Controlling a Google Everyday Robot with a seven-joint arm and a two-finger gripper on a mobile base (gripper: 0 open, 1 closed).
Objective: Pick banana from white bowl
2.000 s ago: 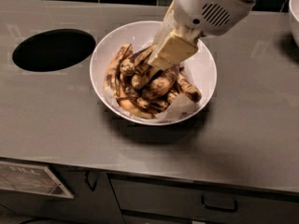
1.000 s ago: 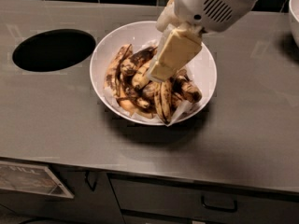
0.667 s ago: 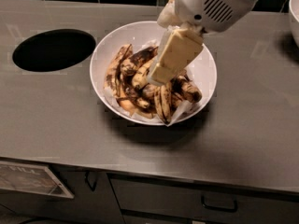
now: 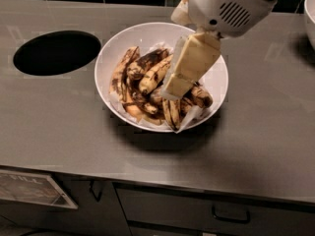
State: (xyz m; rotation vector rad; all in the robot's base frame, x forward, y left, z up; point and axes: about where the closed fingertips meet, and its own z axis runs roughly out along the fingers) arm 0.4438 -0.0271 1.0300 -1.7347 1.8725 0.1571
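Observation:
The white bowl [image 4: 105, 58] stands in the middle of the grey counter, lined with crumpled white paper and holding a pile of overripe spotted bananas. My gripper [image 4: 173, 90], cream-coloured under a white arm housing, reaches down from the upper right over the right half of the pile. It is wide open above the upper end of the banana [image 4: 172, 114], a slim, heavily brown-streaked one. The banana leans nearly upright in the pile below the tips, with its lower end at the bowl's front rim. The gripper hides the banana's top and part of the pile.
A round dark hole [image 4: 56, 51] is cut into the counter left of the bowl. Another white vessel [image 4: 310, 14] shows at the right edge. Drawers with a dark handle [image 4: 230, 215] sit below the counter's front edge.
The gripper has opened wider and barely moved. The streaked banana has swung from lying in the pile to nearly upright.

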